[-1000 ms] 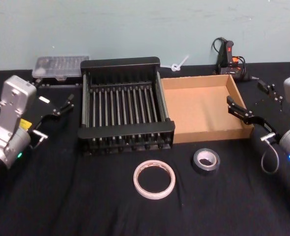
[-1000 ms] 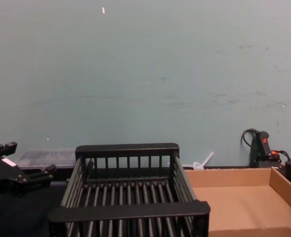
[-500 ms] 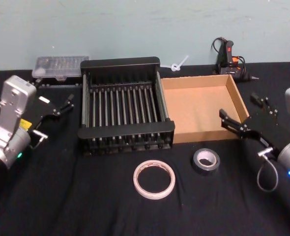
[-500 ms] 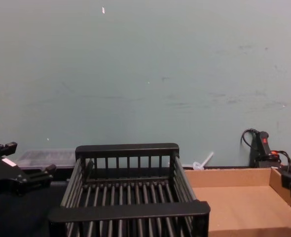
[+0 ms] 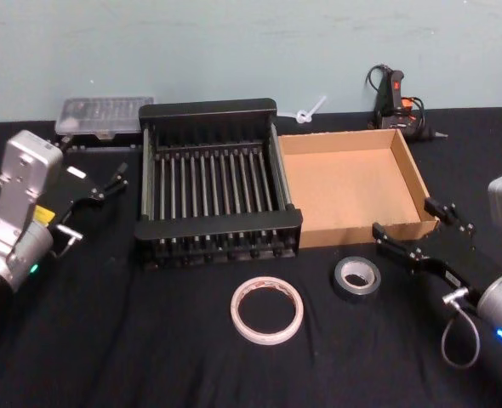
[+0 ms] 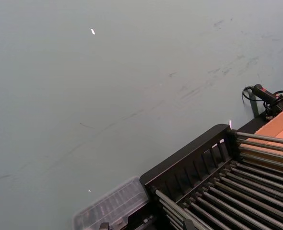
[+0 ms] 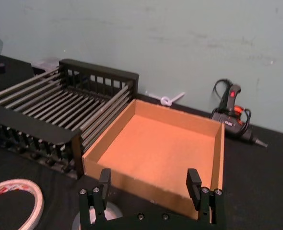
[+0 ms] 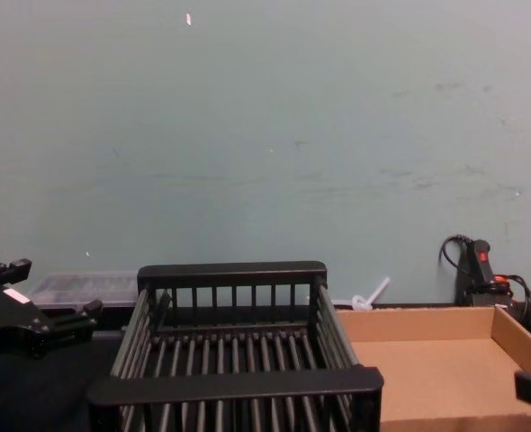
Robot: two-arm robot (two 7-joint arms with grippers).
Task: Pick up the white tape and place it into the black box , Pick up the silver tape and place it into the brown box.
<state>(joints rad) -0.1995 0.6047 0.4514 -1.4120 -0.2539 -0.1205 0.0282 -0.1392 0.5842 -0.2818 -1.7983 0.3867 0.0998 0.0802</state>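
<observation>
The white tape (image 5: 267, 310) lies flat on the black cloth in front of the black box (image 5: 208, 110); its edge shows as white tape (image 7: 13, 200) in the right wrist view. The silver tape (image 5: 356, 277) lies to its right, before the brown box (image 5: 362, 231). My right gripper (image 5: 402, 218) hovers open just right of the silver tape, near the brown box's front right corner. In the right wrist view the right gripper (image 7: 148, 178) partly hides the silver tape (image 7: 109, 212). My left gripper (image 5: 94, 161) stays open at the left of the black box.
A clear plastic case (image 5: 104, 114) sits behind the black box at the left. A glue gun (image 5: 396, 98) with a cable lies behind the brown box, next to a white zip tie (image 5: 309, 111). The two boxes stand side by side, touching.
My right gripper has come forward and left, from beside the brown box's right wall down toward the silver tape. The left arm and both tapes have not moved.
</observation>
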